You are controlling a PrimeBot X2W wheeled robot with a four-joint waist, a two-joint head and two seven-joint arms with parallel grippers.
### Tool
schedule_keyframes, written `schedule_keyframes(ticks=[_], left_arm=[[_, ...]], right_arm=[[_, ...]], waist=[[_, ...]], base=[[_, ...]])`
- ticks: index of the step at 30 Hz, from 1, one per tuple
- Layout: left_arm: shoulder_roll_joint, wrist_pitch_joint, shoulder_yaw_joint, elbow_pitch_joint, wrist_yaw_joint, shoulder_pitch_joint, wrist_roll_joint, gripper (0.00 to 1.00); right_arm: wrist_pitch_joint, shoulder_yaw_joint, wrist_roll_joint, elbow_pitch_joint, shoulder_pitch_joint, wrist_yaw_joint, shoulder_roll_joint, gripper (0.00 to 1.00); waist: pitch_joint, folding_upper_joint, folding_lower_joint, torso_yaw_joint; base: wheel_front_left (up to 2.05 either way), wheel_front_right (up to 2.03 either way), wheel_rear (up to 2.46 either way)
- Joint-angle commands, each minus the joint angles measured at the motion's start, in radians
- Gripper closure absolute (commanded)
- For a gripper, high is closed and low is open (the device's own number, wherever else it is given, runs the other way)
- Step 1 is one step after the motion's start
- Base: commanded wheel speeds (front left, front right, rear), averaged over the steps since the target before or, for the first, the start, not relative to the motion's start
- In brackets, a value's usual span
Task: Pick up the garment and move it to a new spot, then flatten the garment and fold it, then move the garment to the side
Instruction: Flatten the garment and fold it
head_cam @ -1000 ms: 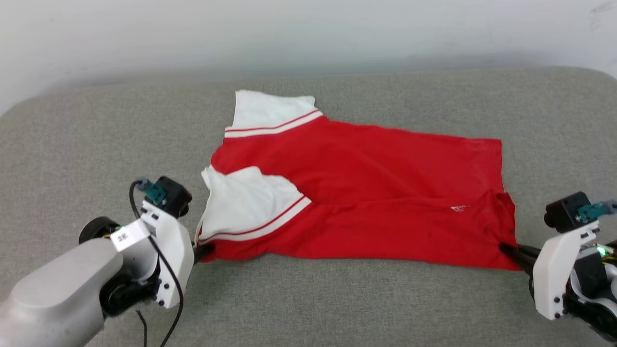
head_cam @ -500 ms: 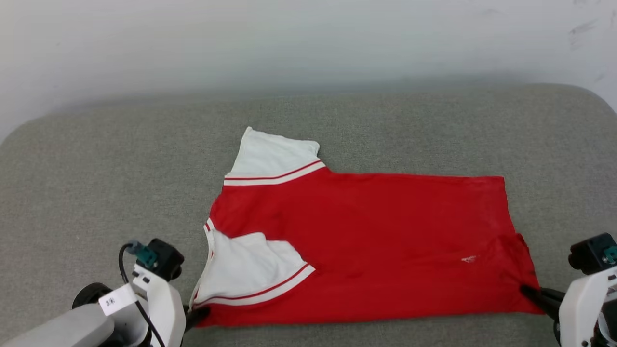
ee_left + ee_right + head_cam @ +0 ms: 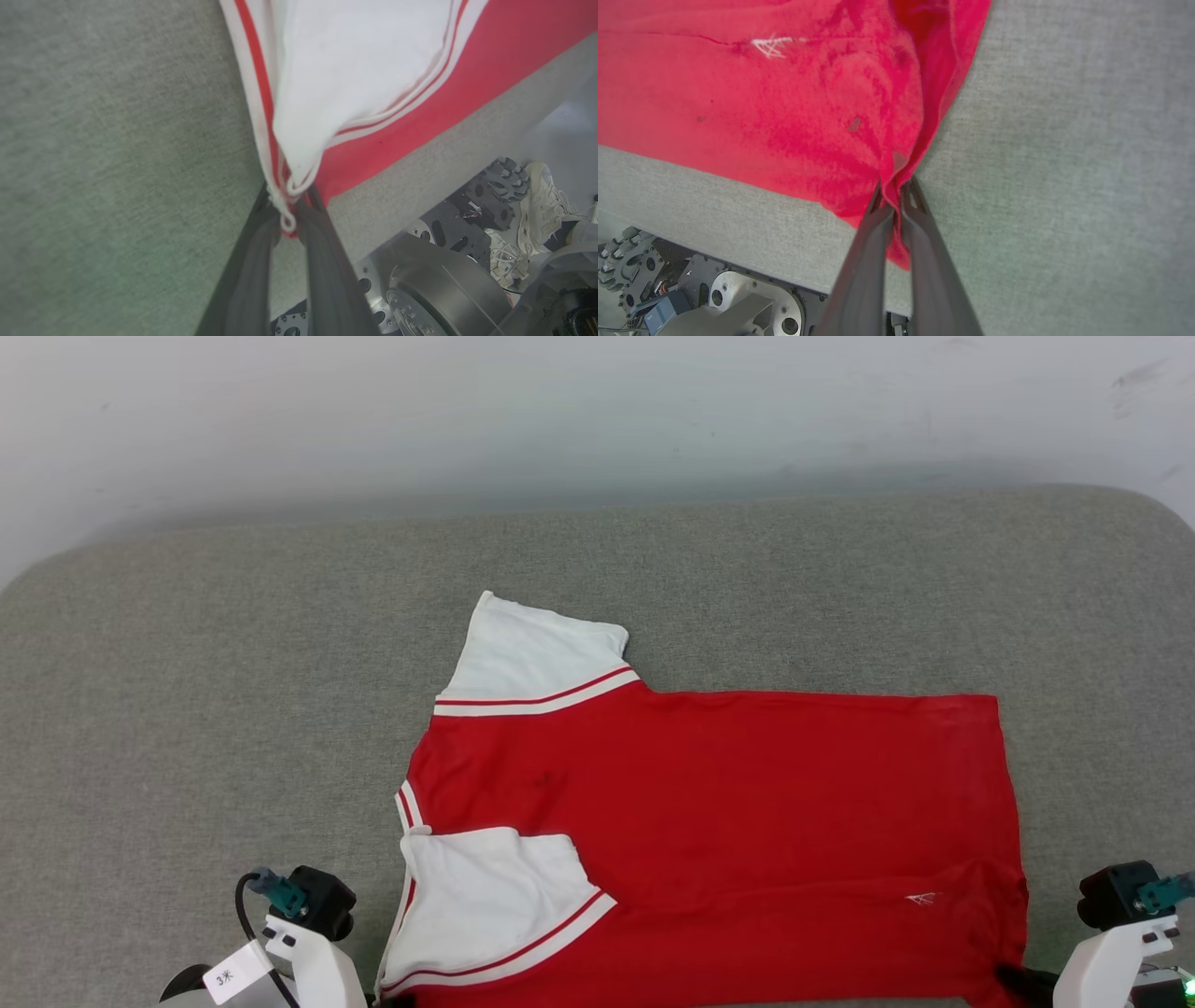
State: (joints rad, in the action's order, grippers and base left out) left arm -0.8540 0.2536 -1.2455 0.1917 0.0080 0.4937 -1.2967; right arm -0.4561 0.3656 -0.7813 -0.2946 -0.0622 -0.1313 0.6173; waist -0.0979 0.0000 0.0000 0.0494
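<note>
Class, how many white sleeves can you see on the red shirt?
2. The far sleeve sticks out on the far side; the near sleeve lies by the left gripper.

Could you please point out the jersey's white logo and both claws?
jersey's white logo [image 3: 773, 45], right wrist view, its middle.
left claw [image 3: 289, 201], left wrist view, between its fingertips.
right claw [image 3: 895, 187], right wrist view, between its fingertips.

We look down on a broad tabletop [image 3: 187, 709] covered in grey woven cloth, its far corners rounded, under soft, even light. Behind it stands a plain pale wall [image 3: 560, 411] with a few dark scuff marks [image 3: 1134, 375] toward the upper right. Past the tabletop's near edge, in the left wrist view, we make out a pale smooth floor [image 3: 567, 123] and a person's foot in a pale laced sneaker [image 3: 539, 207].
</note>
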Motion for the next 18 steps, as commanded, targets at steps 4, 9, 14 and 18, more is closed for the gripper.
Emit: schedule_keyframes(ticks=[4, 9, 14, 18], left_arm=[[0.023, -0.028, 0.008, 0.059, -0.003, -0.015, 0.006, 0.81], [0.003, -0.078, 0.024, 0.048, 0.002, 0.014, 0.042, 0.0], [-0.03, -0.147, 0.063, -0.018, 0.031, 0.055, 0.088, 0.0], [-0.044, -0.185, 0.104, -0.058, 0.057, 0.114, 0.119, 0.0]], right_arm=[[0.048, 0.018, 0.017, -0.054, -0.012, 0.001, -0.034, 0.37], [0.15, 0.0, 0.053, -0.05, -0.033, 0.001, -0.024, 0.0], [0.279, -0.065, 0.114, -0.009, -0.043, 0.001, -0.047, 0.0], [0.373, -0.139, 0.195, 0.038, -0.054, 0.001, -0.098, 0.0]], waist=[[0.003, 0.0, 0.0, -0.004], [0.021, 0.0, 0.0, -0.009], [0.034, 0.0, 0.0, -0.007], [0.031, 0.0, 0.0, 0.002]], base=[[0.0, 0.0, 0.0], [0.0, 0.0, 0.0], [0.0, 0.0, 0.0], [0.0, 0.0, 0.0]])
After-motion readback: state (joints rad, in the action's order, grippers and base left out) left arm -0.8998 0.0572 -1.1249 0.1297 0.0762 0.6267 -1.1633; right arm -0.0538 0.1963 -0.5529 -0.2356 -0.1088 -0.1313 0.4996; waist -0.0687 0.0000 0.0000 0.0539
